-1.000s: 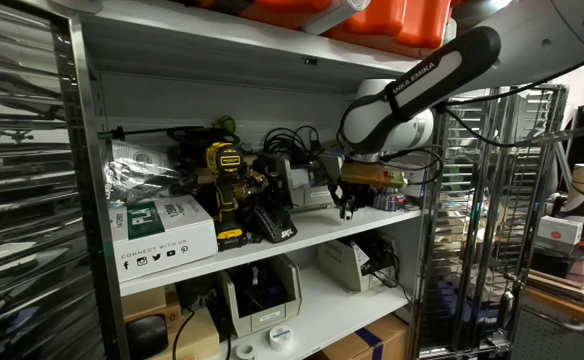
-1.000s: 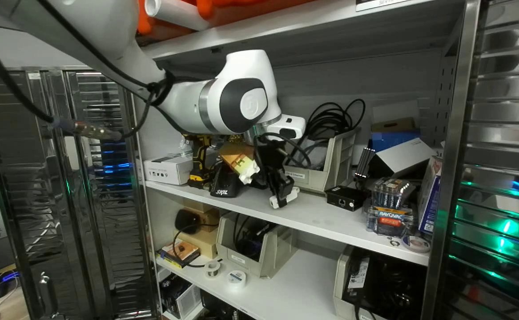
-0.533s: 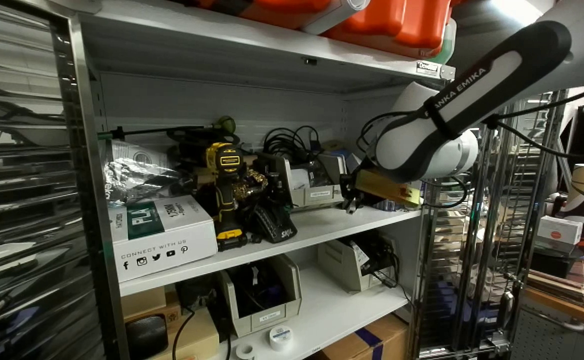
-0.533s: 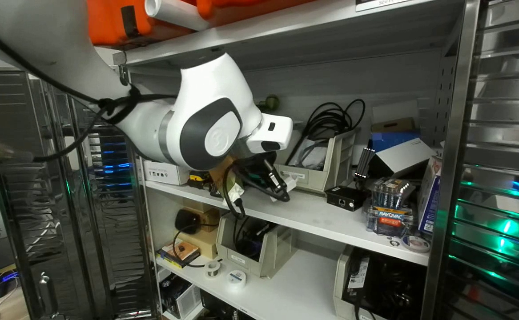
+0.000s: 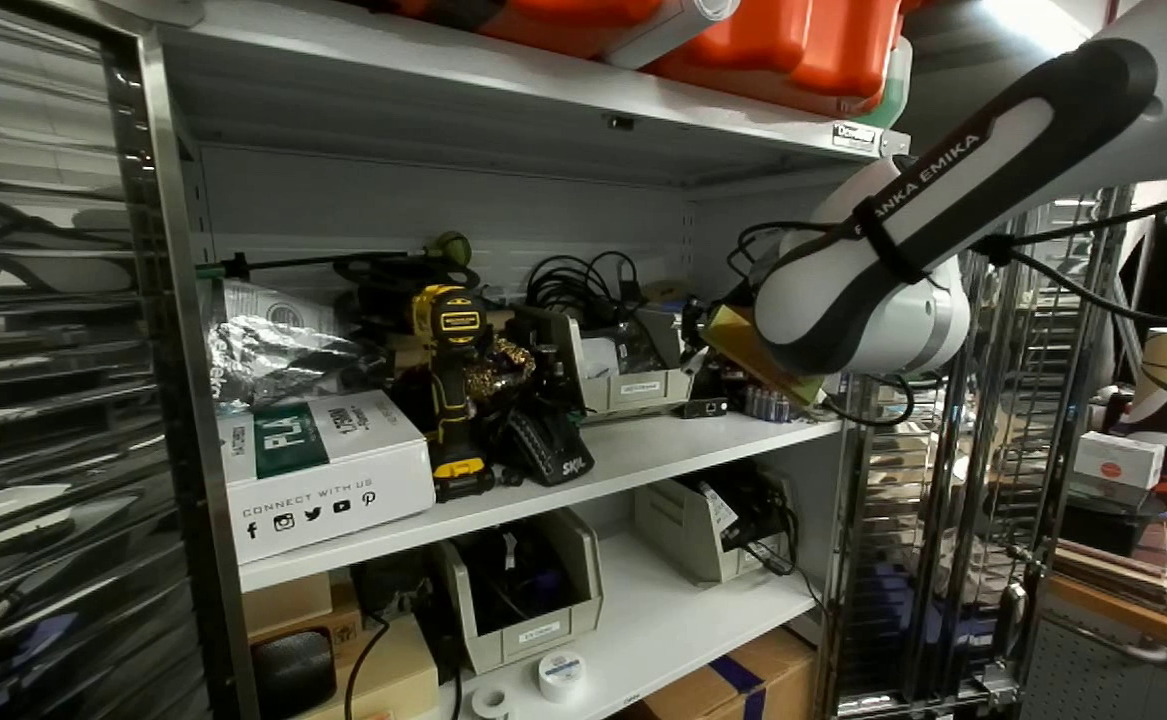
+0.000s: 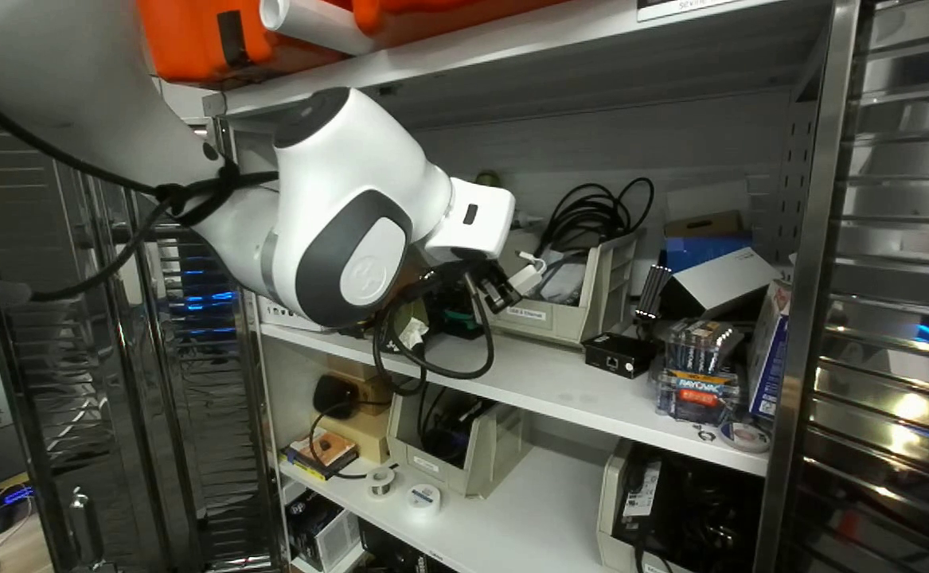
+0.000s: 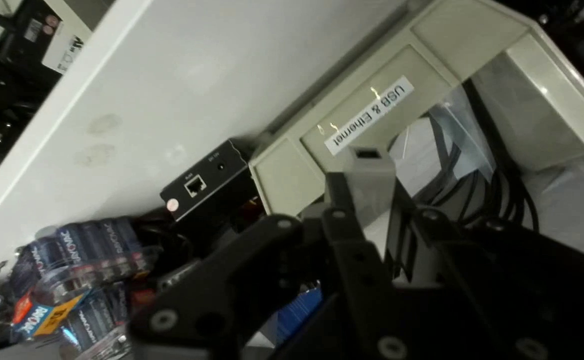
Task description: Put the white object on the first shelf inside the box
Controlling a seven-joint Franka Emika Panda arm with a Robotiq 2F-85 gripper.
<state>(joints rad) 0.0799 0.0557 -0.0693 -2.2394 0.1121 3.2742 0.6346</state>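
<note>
The small white plastic block [image 7: 369, 176] with a dark rectangular socket is held by the black two-finger metal gripper [image 7: 370, 191], whose jaws are narrowed onto its sides. It hangs tilted by the pale beige plastic bin [image 7: 289, 175] labelled "USB & Ethernet" (the lettering stands upside down in the wrist view); whether it is past the bin's front wall, I cannot tell. The bin holds a coil of black cables [image 6: 591, 223] and stands on the wide, thin, light-grey metal shelf [image 6: 552, 383]. Just beside it sits a small black box [image 6: 618, 355] with a network port, and near that a clear plastic pack of Rayovac batteries [image 6: 696, 383]. Farther along, an upright black-and-yellow power drill [image 5: 451, 390] stands beside a white printed cardboard box [image 5: 383, 465].
</note>
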